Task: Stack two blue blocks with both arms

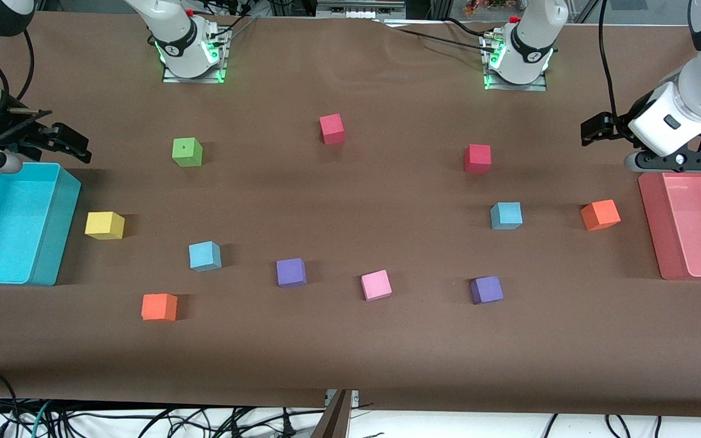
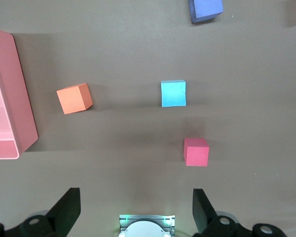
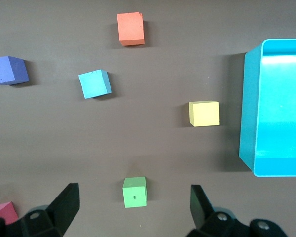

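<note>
Two light blue blocks lie apart on the brown table. One blue block is toward the right arm's end and shows in the right wrist view. The other blue block is toward the left arm's end and shows in the left wrist view. My left gripper is open and empty, up over the table beside the pink bin. My right gripper is open and empty, up beside the turquoise bin.
A turquoise bin and a pink bin stand at the table's ends. Scattered cubes: green, yellow, two orange, two red, two purple, pink.
</note>
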You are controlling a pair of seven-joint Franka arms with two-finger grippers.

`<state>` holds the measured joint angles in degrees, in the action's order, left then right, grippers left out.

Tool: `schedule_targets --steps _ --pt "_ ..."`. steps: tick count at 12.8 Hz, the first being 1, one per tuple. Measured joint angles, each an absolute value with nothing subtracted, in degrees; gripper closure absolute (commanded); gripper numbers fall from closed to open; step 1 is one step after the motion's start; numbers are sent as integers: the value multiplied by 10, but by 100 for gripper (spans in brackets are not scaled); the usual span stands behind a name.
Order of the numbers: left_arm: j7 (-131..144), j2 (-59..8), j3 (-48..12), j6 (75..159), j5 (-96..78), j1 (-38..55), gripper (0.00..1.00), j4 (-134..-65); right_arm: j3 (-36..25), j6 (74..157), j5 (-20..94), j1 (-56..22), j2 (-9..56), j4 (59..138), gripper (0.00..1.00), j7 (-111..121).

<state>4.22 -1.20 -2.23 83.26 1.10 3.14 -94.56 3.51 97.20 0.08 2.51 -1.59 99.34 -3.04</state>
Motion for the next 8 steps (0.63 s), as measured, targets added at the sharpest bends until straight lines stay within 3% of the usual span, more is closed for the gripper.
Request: schedule_targets --steps 8 --pt "42 -12 -22 830 11 32 0 -945 16 972 2 18 -16 993 1 -31"
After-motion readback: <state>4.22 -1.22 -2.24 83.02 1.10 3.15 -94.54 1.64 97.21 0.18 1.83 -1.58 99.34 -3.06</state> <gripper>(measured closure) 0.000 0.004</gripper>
